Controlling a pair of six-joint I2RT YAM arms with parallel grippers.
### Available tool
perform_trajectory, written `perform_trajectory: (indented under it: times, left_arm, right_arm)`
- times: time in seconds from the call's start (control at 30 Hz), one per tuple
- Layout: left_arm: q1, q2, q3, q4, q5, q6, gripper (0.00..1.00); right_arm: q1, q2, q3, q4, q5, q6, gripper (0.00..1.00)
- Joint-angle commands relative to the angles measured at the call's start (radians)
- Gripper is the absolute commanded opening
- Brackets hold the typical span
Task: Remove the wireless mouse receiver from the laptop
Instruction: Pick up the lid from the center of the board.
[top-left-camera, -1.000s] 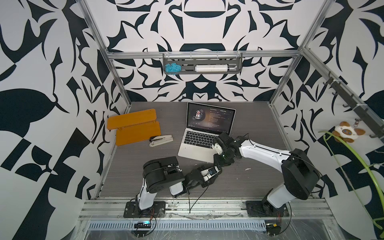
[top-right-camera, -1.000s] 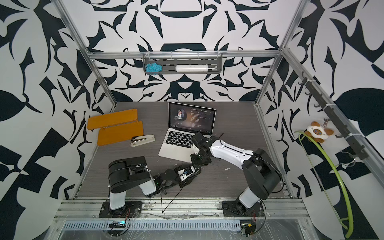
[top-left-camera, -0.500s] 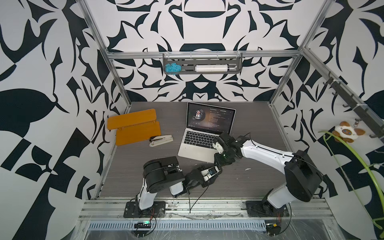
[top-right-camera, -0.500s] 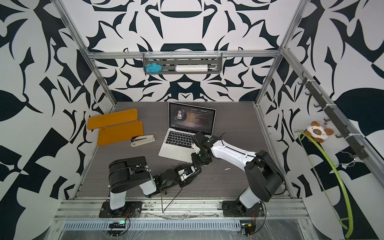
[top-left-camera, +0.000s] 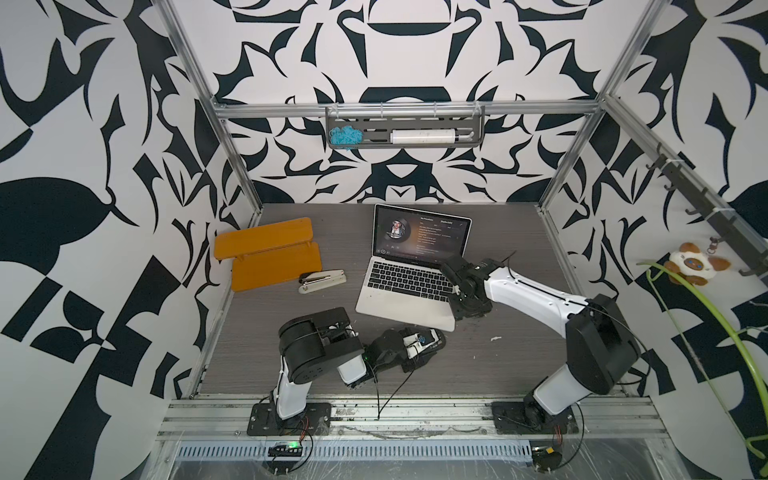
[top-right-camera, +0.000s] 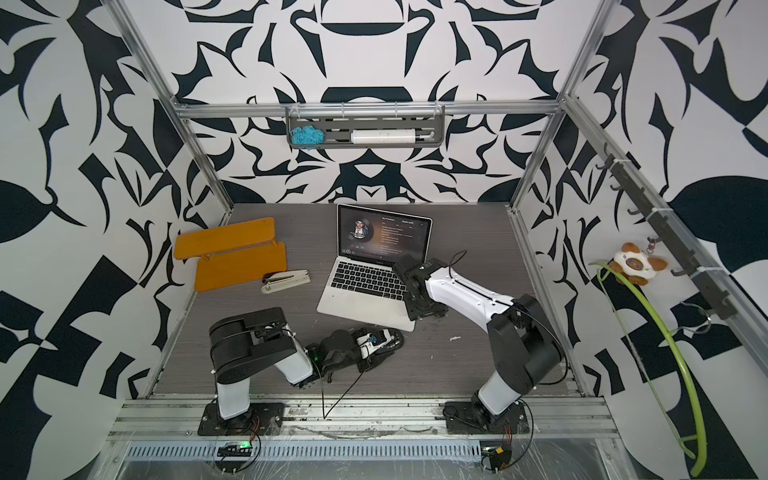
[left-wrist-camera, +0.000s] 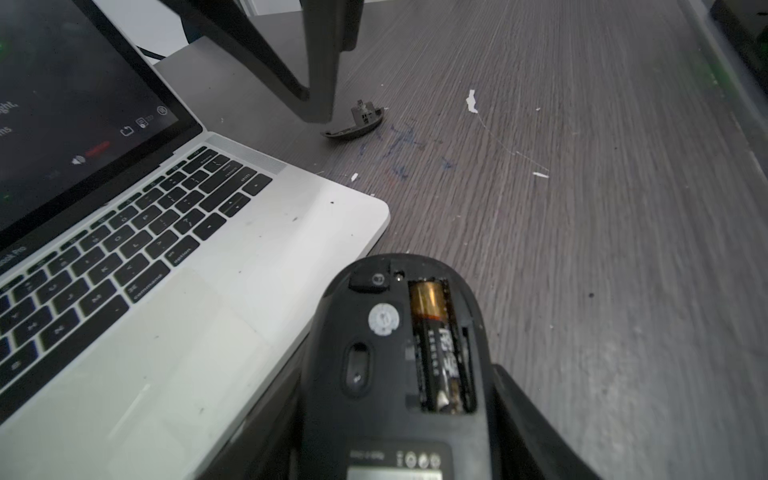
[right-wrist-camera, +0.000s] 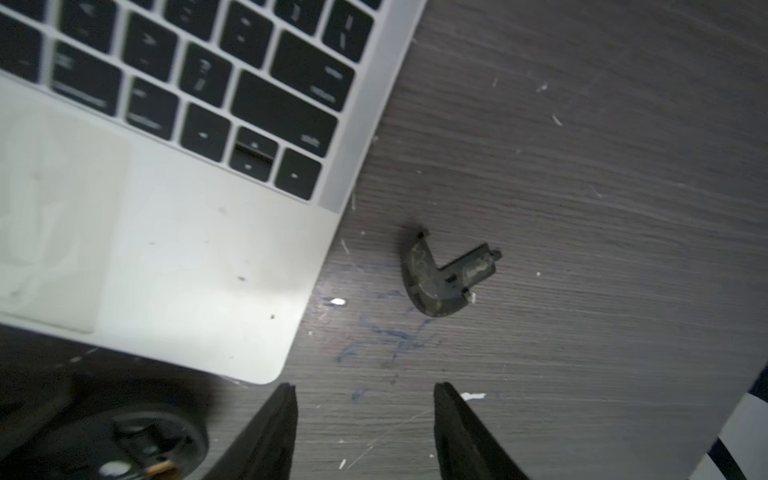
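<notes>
Lower centre in a top view, the left jaws clamp the upturned mouse (top-left-camera: 427, 337); the wireless mouse receiver (left-wrist-camera: 370, 279) sits in its underside beside the battery (left-wrist-camera: 436, 340); just beyond, the right jaws hang parted and empty over the worktop (right-wrist-camera: 582, 208), near a loose black cover (right-wrist-camera: 436, 282) by the lower right corner of the laptop (top-left-camera: 399, 303).

I'm watching the laptop (top-left-camera: 399, 305) lying open and slightly skewed on the table (top-left-camera: 498, 232): silver, with black keys and a screen showing a dark music player. What I'm taking for the wireless mouse receiver (left-wrist-camera: 370, 279), a stubby black nub, is sitting in the upturned mouse (left-wrist-camera: 365, 415), beside its battery (left-wrist-camera: 436, 353).
</notes>
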Motion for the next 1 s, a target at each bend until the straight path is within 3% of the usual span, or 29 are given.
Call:
perform_trajectory:
  times: [0.0, 0.5, 0.97]
  left_arm:
    - [0.005, 0.042, -0.034, -0.285, 0.026, 0.022, 0.52]
    - [0.005, 0.050, -0.031, -0.283, 0.026, 0.019, 0.52]
    - [0.005, 0.069, -0.025, -0.286, 0.016, 0.019, 0.52]
  right_arm:
    - [-0.011, 0.015, 0.038, -0.060, 0.076, -0.038, 0.54]
    - [-0.098, 0.130, 0.062, 0.039, -0.014, -0.150, 0.42]
    - [-0.147, 0.199, 0.047, 0.076, -0.048, -0.160, 0.33]
